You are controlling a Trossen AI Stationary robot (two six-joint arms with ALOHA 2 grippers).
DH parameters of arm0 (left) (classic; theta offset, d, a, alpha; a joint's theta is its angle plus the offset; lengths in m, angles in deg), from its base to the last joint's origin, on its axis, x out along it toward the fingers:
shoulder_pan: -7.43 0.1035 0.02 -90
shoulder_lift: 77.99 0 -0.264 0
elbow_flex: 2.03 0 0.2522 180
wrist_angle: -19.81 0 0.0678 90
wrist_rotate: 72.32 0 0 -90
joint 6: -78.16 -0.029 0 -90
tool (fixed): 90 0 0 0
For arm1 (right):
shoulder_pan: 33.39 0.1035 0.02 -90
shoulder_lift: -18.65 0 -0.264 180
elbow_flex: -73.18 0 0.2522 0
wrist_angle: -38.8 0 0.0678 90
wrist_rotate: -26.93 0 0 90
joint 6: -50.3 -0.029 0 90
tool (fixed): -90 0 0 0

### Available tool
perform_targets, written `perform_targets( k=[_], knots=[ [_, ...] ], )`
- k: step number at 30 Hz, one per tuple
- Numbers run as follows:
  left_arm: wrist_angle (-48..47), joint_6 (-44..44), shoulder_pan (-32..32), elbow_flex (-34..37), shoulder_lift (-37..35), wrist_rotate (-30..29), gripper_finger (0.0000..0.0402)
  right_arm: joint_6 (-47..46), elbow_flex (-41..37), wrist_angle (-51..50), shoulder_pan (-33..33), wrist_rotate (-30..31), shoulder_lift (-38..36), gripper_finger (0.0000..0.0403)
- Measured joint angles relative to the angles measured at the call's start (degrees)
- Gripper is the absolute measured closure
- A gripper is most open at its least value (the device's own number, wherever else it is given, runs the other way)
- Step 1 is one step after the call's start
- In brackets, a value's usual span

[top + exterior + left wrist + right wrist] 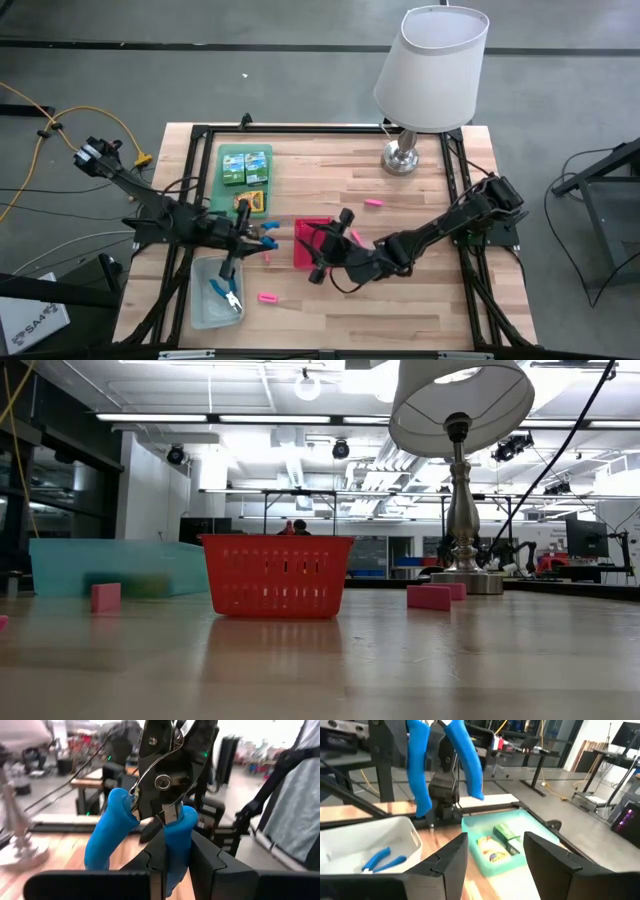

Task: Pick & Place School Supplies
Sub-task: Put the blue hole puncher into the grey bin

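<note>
Blue-handled pliers (150,827) are clamped in the closed left gripper (243,243), above the table just past the clear bin (200,300); the right gripper (322,258) is held open, empty, nearby; a collision could be caused

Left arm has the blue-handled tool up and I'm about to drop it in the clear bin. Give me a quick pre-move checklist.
1. Left gripper shut on the blue-handled tool: ok.
2. Tool lifted clear of the table: ok, seen hanging in the right wrist view.
3. Clear bin has room: ok, one blue-handled tool lies inside.
4. Right gripper open and empty, above the red basket: ok.
5. Tool directly over the bin: no, just past it.
</note>
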Motion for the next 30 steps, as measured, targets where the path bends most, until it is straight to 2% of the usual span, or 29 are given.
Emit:
perform_targets(
  k=[6,10,14,22,27,30],
  knots=[
    [-14.7,6.7,-8.1,0.0,-4.3,-8.7,0.0359,-2.4,0.0,-2.7,1.5,1.3,0.0,0.0218],
    [-22.9,12.0,-13.0,0.0,-5.3,-9.9,0.0359,-2.4,0.0,-2.5,1.5,1.3,0.0,0.0218],
    [-29.6,13.2,-17.5,0.0,-5.3,-7.9,0.0356,-2.4,0.0,-2.5,1.4,1.3,0.0,0.0218],
    [-43.1,13.2,-24.9,0.0,-5.3,2.1,0.0354,-2.7,0.0,-2.0,1.5,1.2,0.0,0.0223],
    [-47.1,14.0,-28.9,0.0,-5.3,2.8,0.0353,-2.8,0.0,-2.0,1.4,1.2,0.0,0.0230],
    [-51.1,18.3,-30.3,0.0,-5.3,3.2,0.0353,-2.8,0.0,-2.0,1.5,1.3,0.0,0.0231]
  ],
)
